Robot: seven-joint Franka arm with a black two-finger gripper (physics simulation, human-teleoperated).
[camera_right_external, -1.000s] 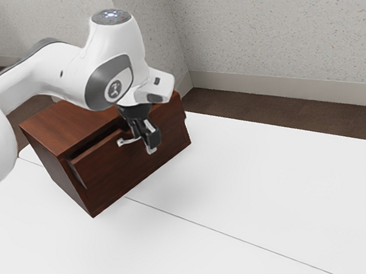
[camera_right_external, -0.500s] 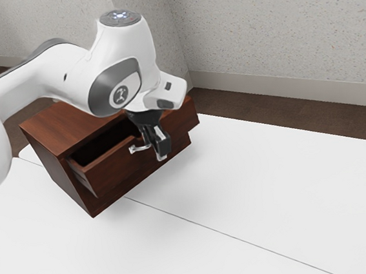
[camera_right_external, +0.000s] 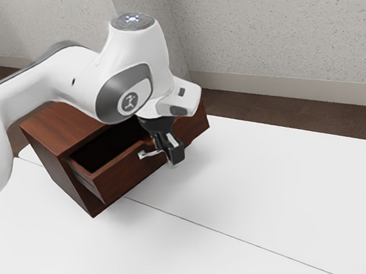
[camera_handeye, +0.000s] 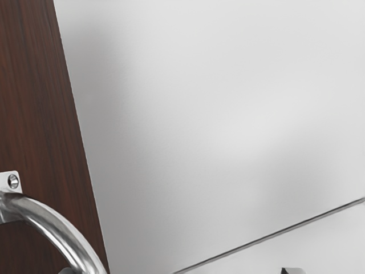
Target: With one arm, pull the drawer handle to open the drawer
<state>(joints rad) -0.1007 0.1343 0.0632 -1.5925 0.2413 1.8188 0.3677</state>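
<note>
While the black two-finger gripper [camera_right_external: 170,152] hangs at the front of the dark brown wooden drawer [camera_right_external: 118,172], its fingers are wide open, one hooked behind the curved silver metal handle [camera_right_external: 147,154], whose free end juts toward nine o'clock from the hand. The drawer stands partly out of the dark brown wooden cabinet [camera_right_external: 43,134], which sits at about ten o'clock on the white tabletop [camera_right_external: 273,193]. A dark opening shows behind the drawer front, so the pull looks well under way, though I cannot tell how much travel is left. From the wrist camera the handle [camera_handeye: 51,228] curves off its screwed mounting plate on the drawer front [camera_handeye: 34,114], just under the hand, and a thin dark seam [camera_handeye: 274,237] crosses the tabletop beyond. To do this step well, the pull should run straight along the drawer's own axis, roughly toward four o'clock in the exterior view. It should stay level with the tabletop, with no lift or sideways drift that could jam the drawer in the cabinet or twist the handle off the hooked finger. A steady, moderate pace suits it, easing off as the drawer nears its stop.
</note>
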